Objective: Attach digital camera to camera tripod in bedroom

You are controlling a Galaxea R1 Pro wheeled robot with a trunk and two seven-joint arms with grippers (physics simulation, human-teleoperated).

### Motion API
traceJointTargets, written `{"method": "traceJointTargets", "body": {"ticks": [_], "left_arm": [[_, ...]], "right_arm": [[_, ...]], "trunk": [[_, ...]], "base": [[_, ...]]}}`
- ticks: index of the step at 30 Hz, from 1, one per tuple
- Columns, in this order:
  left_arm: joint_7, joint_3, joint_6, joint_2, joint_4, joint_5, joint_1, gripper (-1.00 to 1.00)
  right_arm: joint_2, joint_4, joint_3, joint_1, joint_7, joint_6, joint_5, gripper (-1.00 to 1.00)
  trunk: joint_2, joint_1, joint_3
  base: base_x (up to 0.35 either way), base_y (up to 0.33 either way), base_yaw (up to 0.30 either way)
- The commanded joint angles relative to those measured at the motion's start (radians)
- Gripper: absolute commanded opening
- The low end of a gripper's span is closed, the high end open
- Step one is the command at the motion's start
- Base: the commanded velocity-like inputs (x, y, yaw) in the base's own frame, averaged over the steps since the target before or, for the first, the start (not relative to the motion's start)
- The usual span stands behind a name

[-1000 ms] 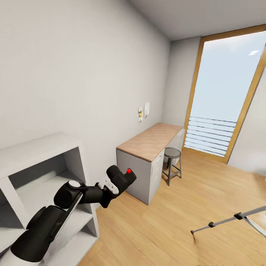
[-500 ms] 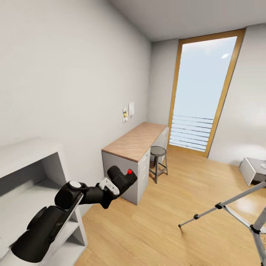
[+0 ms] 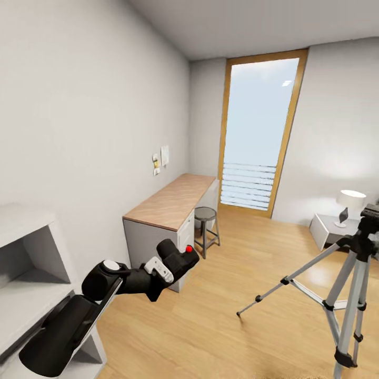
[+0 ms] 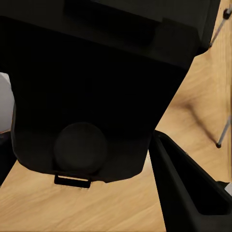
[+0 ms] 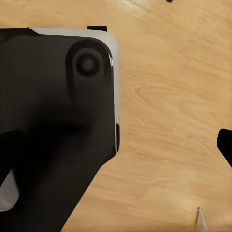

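In the head view my left gripper [image 3: 178, 261] is shut on the digital camera [image 3: 173, 258], a small black box with a red button on top, held out in front of the grey desk. The left wrist view looks straight onto the camera's black body [image 4: 96, 72], with one black finger [image 4: 188, 193] beside it. The camera tripod [image 3: 351, 273] stands on the wood floor at the right, its silver legs spread and its black head near the frame's edge, well apart from the camera. In the right wrist view a black tip [image 5: 226, 145] shows at the edge above the floor.
The bedroom has a wood-topped grey desk [image 3: 168, 202] along the left wall with a round stool [image 3: 205, 221] by it. A tall wood-framed window [image 3: 258, 137] is at the far end. A white shelf unit [image 3: 26, 263] stands at the near left, a nightstand with a lamp [image 3: 345, 208] at the far right.
The whole head view has swung to the right, so the desk and window slid left and the tripod has come into view up to its head. The left arm still holds the camera the same way.
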Motion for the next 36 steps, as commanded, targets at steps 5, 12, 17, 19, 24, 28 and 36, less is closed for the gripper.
{"method": "traceJointTargets", "body": {"ticks": [5, 12, 17, 19, 24, 28, 36], "left_arm": [[-0.009, -0.001, 0.002, 0.001, -0.001, -0.01, -0.001, -1.0], [-0.009, -0.001, 0.002, 0.001, -0.001, -0.01, 0.0, -1.0], [-0.009, -0.001, 0.002, 0.001, -0.001, -0.01, -0.001, -1.0], [-0.009, -0.001, 0.002, 0.001, -0.001, -0.01, 0.0, -1.0], [-0.009, -0.001, 0.002, 0.001, -0.001, -0.011, 0.0, -1.0], [-0.009, 0.0, 0.002, 0.001, -0.001, -0.01, 0.0, -1.0], [-0.009, -0.001, 0.002, 0.001, -0.001, -0.011, -0.001, -1.0]], "right_arm": [[0.001, 0.003, 0.009, -0.001, 0.003, -0.003, -0.01, 1.0], [0.001, 0.003, 0.009, -0.001, 0.004, -0.003, -0.01, 1.0], [0.001, 0.003, 0.009, -0.001, 0.004, -0.003, -0.01, 1.0], [0.001, 0.003, 0.009, -0.001, 0.004, -0.003, -0.01, 1.0], [0.001, 0.003, 0.009, -0.001, 0.004, -0.003, -0.01, 1.0], [0.001, 0.003, 0.009, -0.001, 0.004, -0.003, -0.01, 1.0], [0.001, 0.003, 0.009, -0.001, 0.004, -0.003, -0.01, 1.0]], "trunk": [[-0.001, 0.0, 0.0], [-0.001, 0.0, 0.0], [-0.001, 0.0, 0.0], [-0.001, 0.0, 0.0], [-0.001, 0.0, 0.0], [-0.001, 0.0, 0.0], [-0.001, 0.0, 0.0]], "base": [[0.0, 0.0, -0.279], [0.0, 0.0, -0.279], [0.04, 0.003, -0.279], [0.126, 0.054, -0.279], [0.16, 0.085, -0.279], [0.149, 0.079, -0.279], [0.04, 0.018, -0.279]]}}
